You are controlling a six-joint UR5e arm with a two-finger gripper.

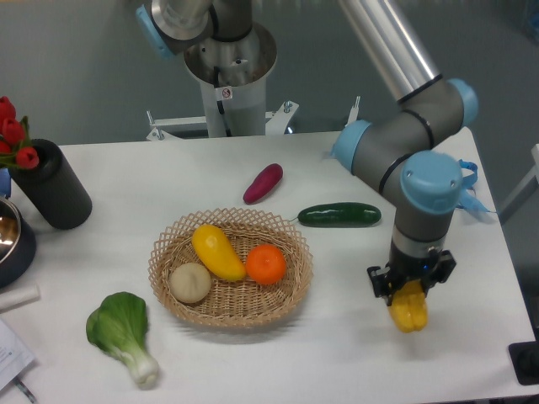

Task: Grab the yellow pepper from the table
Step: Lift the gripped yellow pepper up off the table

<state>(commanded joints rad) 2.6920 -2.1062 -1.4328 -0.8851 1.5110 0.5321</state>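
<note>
The yellow pepper [409,310] is a small lobed yellow fruit at the right front of the white table [337,353]. My gripper [410,290] holds it from above and its dark fingers sit on both sides of the pepper's top, shut on it. The pepper's stem is hidden by the gripper. I cannot tell whether the pepper rests on the table or hangs just above it.
A wicker basket [173,286] at mid-table holds a long yellow fruit [217,251], an orange [267,263] and a pale round thing [190,282]. A cucumber [339,215], a purple sweet potato [263,183], a bok choy [122,330], a black vase [52,185].
</note>
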